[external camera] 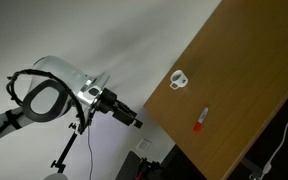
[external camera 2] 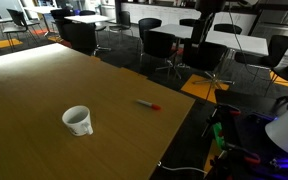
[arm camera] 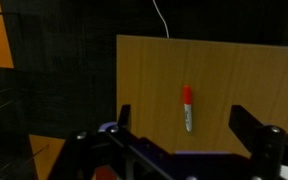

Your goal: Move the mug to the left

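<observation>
1. The mug (external camera 2: 78,121) stands upright on the wooden tabletop (external camera 2: 44,80). Its round rim is open upward, so its axis runs straight up from the wood.
2. The inside of the mug shows only bare white wall. The handle points toward the robot's side.
3. A red-capped marker (external camera 2: 147,104) lies flat on the tabletop, well apart from the mug. Its white end is turned toward the mug and its red cap away from it.
4. In the wrist view the marker's long axis runs away from the camera, red cap at the far end. The mug is partly in this view, at the bottom right edge.
5. In an exterior view the hand (external camera: 136,121) hangs in the air beyond the tabletop's edge, well apart from the mug and touching nothing.
6. The hand is spread wide. Its two dark fingers (arm camera: 124,120) stand far apart in the wrist view and grip nothing.
7. Black office chairs (external camera 2: 164,42) and pale tables stand beyond the tabletop, far behind the mug.
</observation>
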